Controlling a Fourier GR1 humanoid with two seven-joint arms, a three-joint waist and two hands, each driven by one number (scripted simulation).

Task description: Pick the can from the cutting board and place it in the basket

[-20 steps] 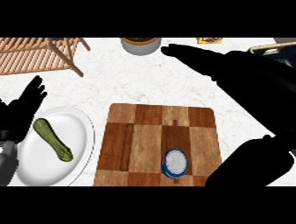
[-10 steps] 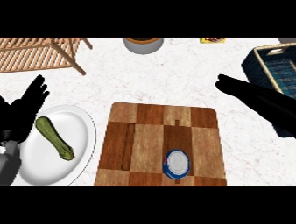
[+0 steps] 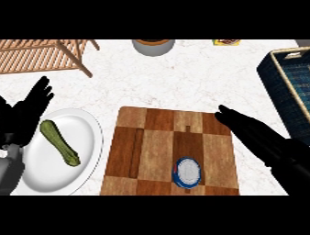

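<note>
Left robot hand (image 3: 19, 114): rests at the far left edge of the view, fingers straight and spread wide, pointing up; it holds nothing and overlaps the left rim of the plate.
Wooden rack (image 3: 29, 57): slatted, at the upper left on the tabletop, well apart from the cutting board.
Plate (image 3: 83, 133): white, just left of the cutting board, its right rim close to the board's left edge.
Zucchini (image 3: 60, 142): green, lying slantwise on the plate, touching nothing else.
Tabletop (image 3: 164, 82): pale marbled surface that carries everything.
Cutting board (image 3: 157, 142): wooden checker pattern, in the lower middle of the view.
Pot (image 3: 153, 46): grey with a brown inside, at the top edge, above the board, cut off by the view.
Can (image 3: 187, 171): upright on the cutting board near its lower right, seen from above as a white top with a blue rim; nothing touches it.
Right robot hand (image 3: 252, 135): reaches in from the lower right, fingers straight and together, over the board's right edge; it holds nothing and sits just right of and above the can, apart from it.
Basket (image 3: 279, 87): dark blue woven, with a pale rim, at the right edge.
</note>
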